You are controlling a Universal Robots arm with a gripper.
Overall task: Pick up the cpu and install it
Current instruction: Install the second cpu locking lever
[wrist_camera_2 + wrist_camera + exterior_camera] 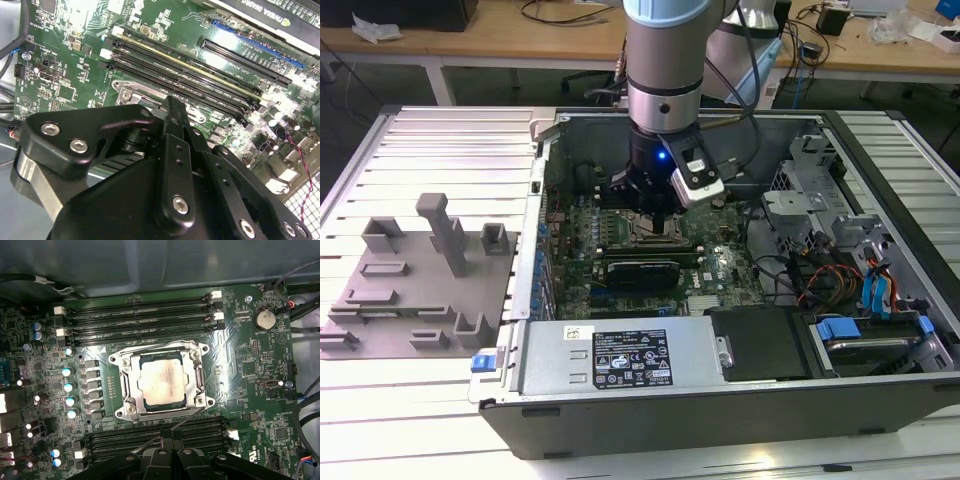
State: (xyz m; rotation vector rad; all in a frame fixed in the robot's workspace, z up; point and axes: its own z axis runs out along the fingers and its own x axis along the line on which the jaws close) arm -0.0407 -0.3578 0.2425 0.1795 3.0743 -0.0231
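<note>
Hovering over the open case [880,300], the hand [650,205] is sitting just above the socket [162,382] on the green board [240,390]. The cpu [161,382] is lying flat inside the socket frame, pale top up, so it is looking already seated, at least as judged from the first wrist view. The hand is closed; its black linkage [170,170] is blocking the tips in the second wrist view, and nothing is visibly being held.

Risks: the socket's wire lever [175,426] is appearing to stick out past the frame toward the hand, so the frame is possibly not latched; a bump from the hand could be shifting the chip or bending contacts. The memory slots [140,320] are lying close on both sides of the socket, so a sideways drift could be clipping them. The grey tray [415,290] is sitting on the table outside the case, well apart.
</note>
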